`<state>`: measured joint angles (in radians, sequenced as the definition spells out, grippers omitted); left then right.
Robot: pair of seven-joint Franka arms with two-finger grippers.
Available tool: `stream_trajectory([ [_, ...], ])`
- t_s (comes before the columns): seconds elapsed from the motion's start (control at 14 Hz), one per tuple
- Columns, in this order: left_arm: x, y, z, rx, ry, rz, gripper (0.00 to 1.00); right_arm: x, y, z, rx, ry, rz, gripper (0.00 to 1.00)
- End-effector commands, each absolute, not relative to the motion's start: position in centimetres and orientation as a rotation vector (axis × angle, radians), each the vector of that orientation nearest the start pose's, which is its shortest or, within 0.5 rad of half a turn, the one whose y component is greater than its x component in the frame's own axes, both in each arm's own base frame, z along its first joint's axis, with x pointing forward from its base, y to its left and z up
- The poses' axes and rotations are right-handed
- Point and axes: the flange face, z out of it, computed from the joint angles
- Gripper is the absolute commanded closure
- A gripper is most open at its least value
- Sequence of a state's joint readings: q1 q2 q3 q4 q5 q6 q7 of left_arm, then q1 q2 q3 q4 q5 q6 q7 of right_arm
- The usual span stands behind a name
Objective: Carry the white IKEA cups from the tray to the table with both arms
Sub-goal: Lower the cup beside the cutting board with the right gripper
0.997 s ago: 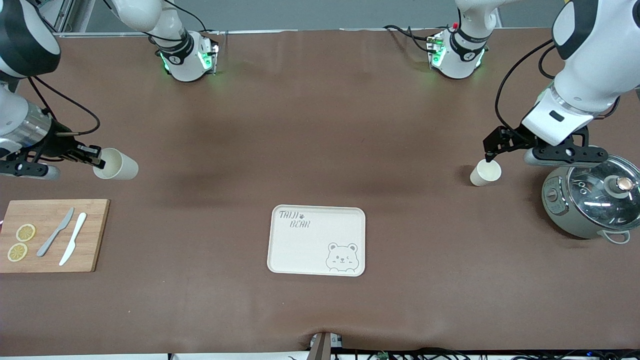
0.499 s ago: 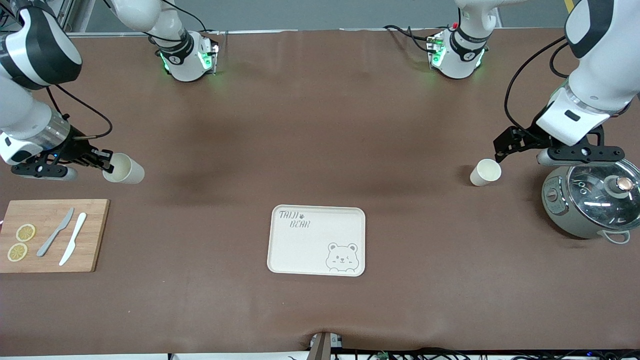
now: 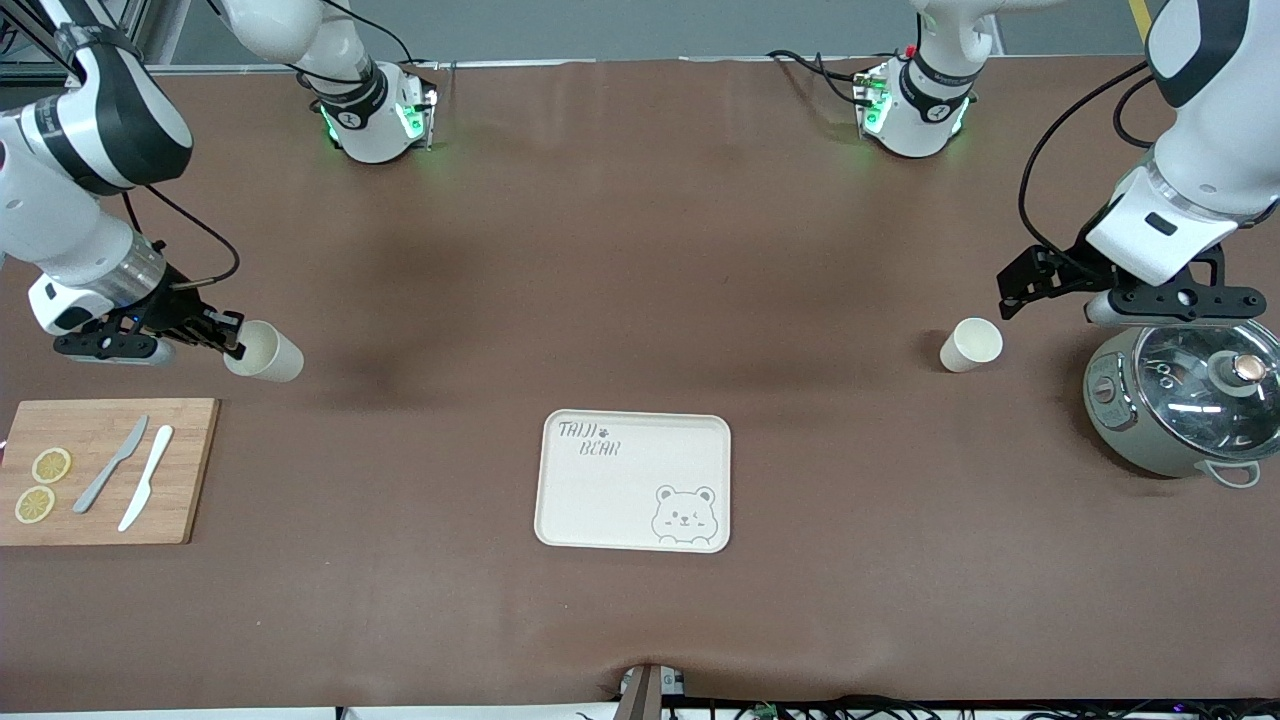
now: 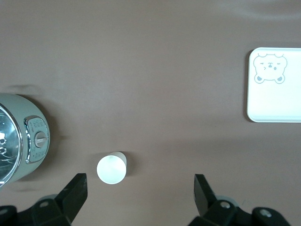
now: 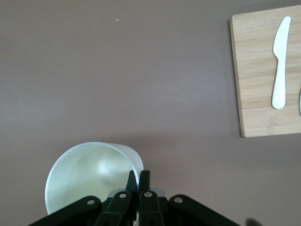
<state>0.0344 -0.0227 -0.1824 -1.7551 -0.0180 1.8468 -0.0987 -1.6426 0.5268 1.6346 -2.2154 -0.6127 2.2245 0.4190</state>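
Your right gripper (image 3: 232,340) has its black fingers pinched tight on the rim of one small cream-white tapered cup (image 3: 265,351), which it carries tilted over the smooth brown table mat (image 3: 640,250) at the right arm's end, above the bare mat just beside the bamboo cutting board (image 3: 100,470). In your right wrist view the fingers (image 5: 139,186) nip the thin wall of that cup (image 5: 89,174), its round mouth and glossy inside showing. Your left gripper (image 3: 1010,292) hangs with its fingers spread wide and holds nothing, above the mat near the second cream-white cup (image 3: 970,345), which stands upright on the mat close to the grey-green round pot with a glass lid (image 3: 1180,400). The left wrist view looks down into that cup's round rim (image 4: 111,168), between the two parted fingers (image 4: 75,190). The flat cream rectangular tray with rounded corners and a printed bear (image 3: 633,480) lies mid-table, nearer the front camera than both cups. On the board rest a grey knife (image 3: 110,465), a white plastic knife (image 3: 146,478) and two lemon slices (image 3: 42,485).
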Motion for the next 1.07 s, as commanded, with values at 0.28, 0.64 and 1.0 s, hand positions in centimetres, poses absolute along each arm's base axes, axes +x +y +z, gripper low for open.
stream_trajectory([
  [0.28, 56.1, -4.5, 60.5, -3.139, 0.148, -0.188, 0.00, 53.0, -5.0, 31.7, -3.131, 0.076, -0.212, 1.00],
  [0.64, 56.4, -3.4, 60.8, -3.142, 0.148, -0.193, 0.00, 53.1, -3.9, 29.3, -3.165, 0.103, -0.218, 1.00],
  [1.0, 56.9, -1.7, 59.0, -3.161, 0.181, 0.010, 0.00, 52.8, -3.1, 27.1, -3.166, 0.097, -0.263, 1.00],
])
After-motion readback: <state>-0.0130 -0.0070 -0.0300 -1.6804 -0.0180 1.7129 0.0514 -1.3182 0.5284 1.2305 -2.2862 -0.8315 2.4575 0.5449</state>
